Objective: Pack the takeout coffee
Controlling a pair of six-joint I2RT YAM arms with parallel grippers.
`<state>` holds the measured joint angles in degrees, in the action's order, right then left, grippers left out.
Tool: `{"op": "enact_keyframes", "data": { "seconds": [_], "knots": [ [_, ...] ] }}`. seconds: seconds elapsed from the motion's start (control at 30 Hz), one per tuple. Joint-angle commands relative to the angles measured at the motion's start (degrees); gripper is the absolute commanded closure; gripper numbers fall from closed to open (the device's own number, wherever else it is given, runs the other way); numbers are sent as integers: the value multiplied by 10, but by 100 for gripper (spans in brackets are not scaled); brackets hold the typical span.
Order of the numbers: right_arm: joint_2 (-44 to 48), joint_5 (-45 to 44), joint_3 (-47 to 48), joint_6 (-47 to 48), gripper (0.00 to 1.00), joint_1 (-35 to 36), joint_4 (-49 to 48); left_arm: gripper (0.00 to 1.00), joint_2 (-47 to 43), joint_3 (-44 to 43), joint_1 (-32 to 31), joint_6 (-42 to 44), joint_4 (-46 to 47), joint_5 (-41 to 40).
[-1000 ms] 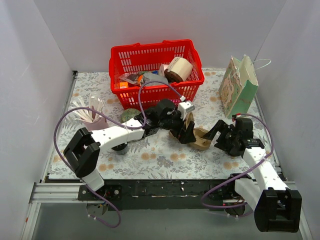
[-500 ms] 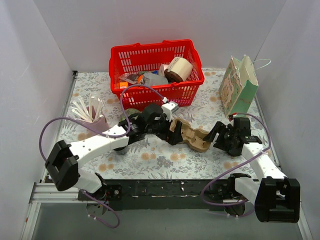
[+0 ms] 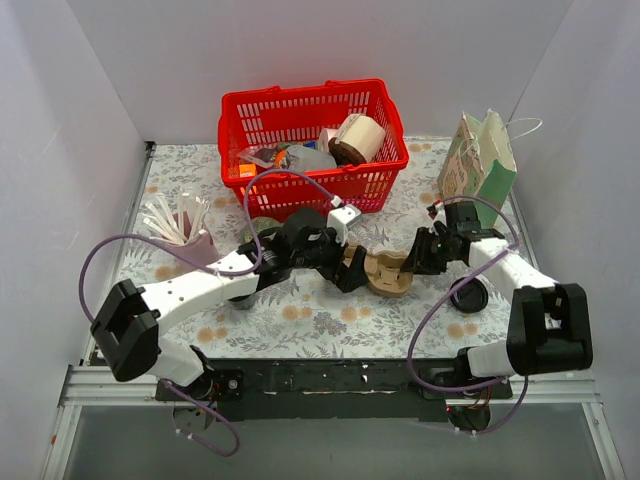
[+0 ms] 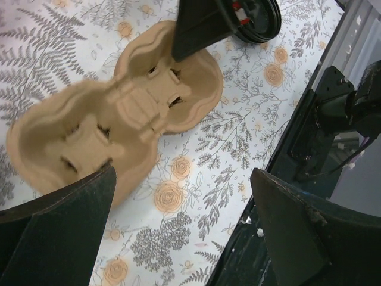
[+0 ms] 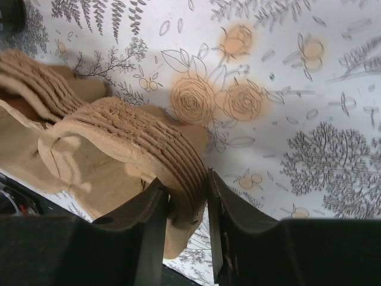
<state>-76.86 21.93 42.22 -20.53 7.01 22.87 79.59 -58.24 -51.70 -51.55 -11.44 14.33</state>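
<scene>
Red basket [image 3: 300,105] with coffee cup [image 3: 360,138]; cardboard carrier [image 3: 385,272] nearby

Overhead, close wrist views; carrier [image 3: 390,276] shared

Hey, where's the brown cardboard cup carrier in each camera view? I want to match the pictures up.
Top external: the cup carrier lies right of centre, nearer the arms than the red basket.
Left wrist: the cup carrier fills the upper left and centre.
Right wrist: the cup carrier fills the left half, its rim between the fingers of the right gripper.
Shared landmark: the floral tablecloth under it in every view.
</scene>
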Motion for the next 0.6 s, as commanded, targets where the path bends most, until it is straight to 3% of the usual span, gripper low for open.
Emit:
{"op": "enact_keyframes", "data": {
  "seconds": [0.0,0.3,0.4,0.43,0.57],
  "knots": [
    [-57,5,77,96,67,15,89,2,34,-50,1,79,34,75],
    [-115,35,166,145,62,15,138,2,132,-137,1,197,-13,183],
    [-110,17,168,139,41,15,155,2,165,-164,1,234,-44,234],
    [-105,3,166,134,29,15,154,2,174,-185,1,259,-64,243],
    [-45,-5,143,107,19,6,131,2,231,-238,0,313,-128,281]
  ]
}}
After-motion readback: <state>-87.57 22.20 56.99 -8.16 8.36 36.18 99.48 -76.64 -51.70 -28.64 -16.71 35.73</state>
